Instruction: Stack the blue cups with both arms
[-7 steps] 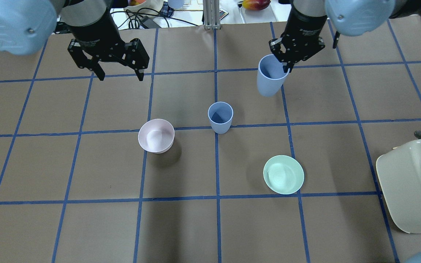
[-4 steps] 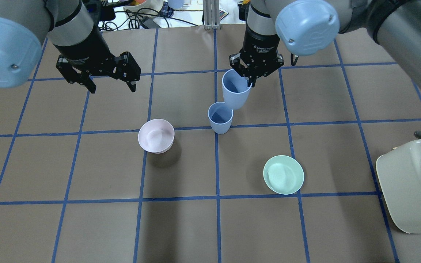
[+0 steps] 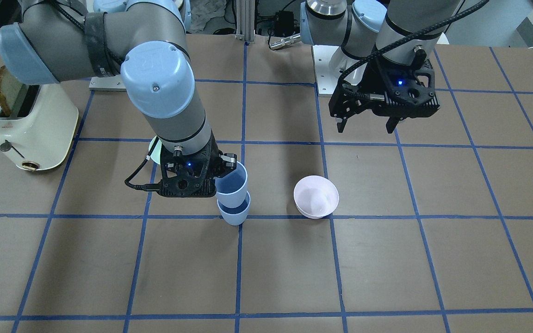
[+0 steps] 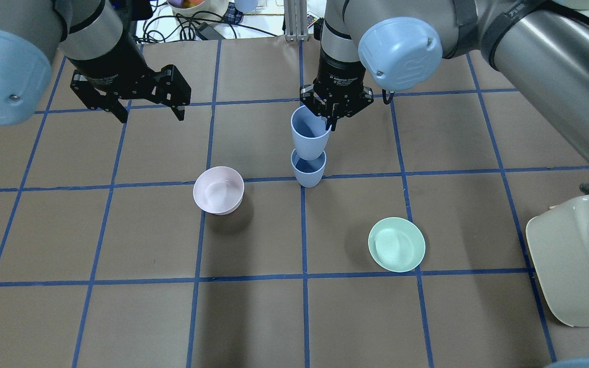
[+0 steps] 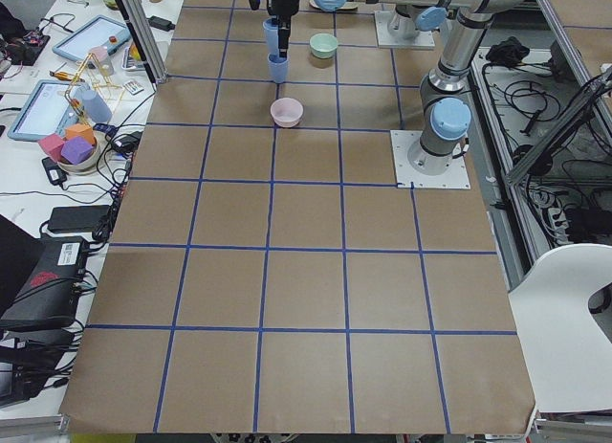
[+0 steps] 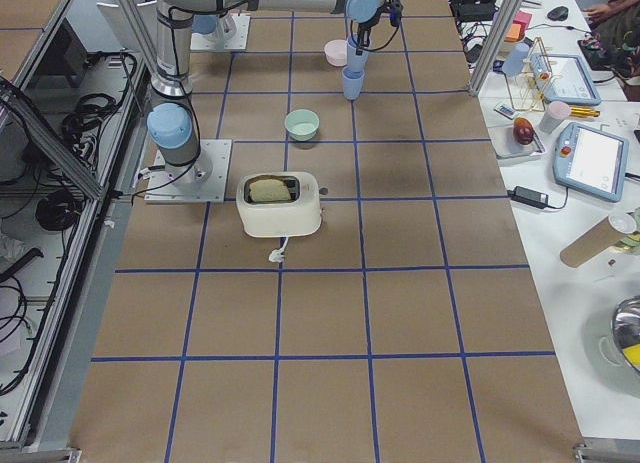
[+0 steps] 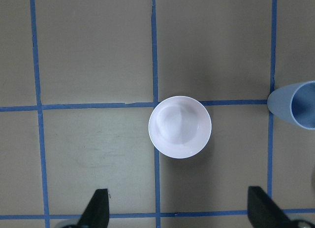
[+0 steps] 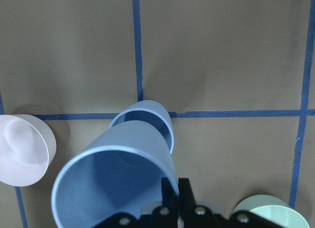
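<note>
My right gripper (image 4: 331, 116) is shut on the rim of one blue cup (image 4: 309, 134) and holds it slightly tilted, directly over the second blue cup (image 4: 308, 173), which stands upright on the table. The held cup's base is at the standing cup's mouth; I cannot tell whether they touch. The front view shows the held cup (image 3: 232, 187) above the standing cup (image 3: 234, 213). In the right wrist view the held cup (image 8: 115, 181) covers part of the standing cup (image 8: 150, 118). My left gripper (image 4: 150, 115) is open and empty, high over the table's back left.
A pale pink bowl (image 4: 218, 190) sits left of the cups, below the left gripper's camera (image 7: 179, 127). A mint-green bowl (image 4: 396, 244) sits front right. A cream toaster (image 4: 578, 260) stands at the right edge. Blue tape lines grid the brown table.
My right arm has carried the cup leftward from the back right and lowered it over the standing cup. My left gripper has drifted slightly left and toward the front, still open.
</note>
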`<state>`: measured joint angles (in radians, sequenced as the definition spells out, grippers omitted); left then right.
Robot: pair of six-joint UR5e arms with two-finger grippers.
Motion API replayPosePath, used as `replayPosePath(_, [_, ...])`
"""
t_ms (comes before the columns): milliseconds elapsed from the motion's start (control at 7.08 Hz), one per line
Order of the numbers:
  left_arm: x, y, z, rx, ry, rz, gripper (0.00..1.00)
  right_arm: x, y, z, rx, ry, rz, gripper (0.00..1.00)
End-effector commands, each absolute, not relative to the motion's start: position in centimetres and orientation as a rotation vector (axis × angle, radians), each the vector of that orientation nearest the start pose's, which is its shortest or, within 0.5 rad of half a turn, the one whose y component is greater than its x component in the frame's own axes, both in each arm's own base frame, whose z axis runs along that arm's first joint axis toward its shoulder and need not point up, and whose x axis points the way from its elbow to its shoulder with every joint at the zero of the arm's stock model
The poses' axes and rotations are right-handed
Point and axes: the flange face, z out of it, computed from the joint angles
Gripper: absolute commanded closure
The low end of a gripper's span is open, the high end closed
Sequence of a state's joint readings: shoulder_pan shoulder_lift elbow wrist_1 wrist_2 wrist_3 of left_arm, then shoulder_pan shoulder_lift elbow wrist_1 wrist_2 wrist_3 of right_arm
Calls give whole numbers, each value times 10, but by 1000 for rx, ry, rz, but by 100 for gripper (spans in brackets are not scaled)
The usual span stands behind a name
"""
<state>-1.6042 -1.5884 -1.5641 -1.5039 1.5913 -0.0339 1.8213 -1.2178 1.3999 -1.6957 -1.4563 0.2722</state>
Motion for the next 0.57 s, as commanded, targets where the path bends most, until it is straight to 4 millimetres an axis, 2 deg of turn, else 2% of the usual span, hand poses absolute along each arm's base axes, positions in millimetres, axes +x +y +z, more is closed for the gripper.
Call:
replayPosePath(0, [-141, -498, 490, -9, 3076, -76, 0, 296, -572, 375, 40, 3046, 160, 100])
replayPosePath(424, [-142, -505, 487, -23, 3101, -69, 0, 296, -570, 364, 43, 3051, 188, 100])
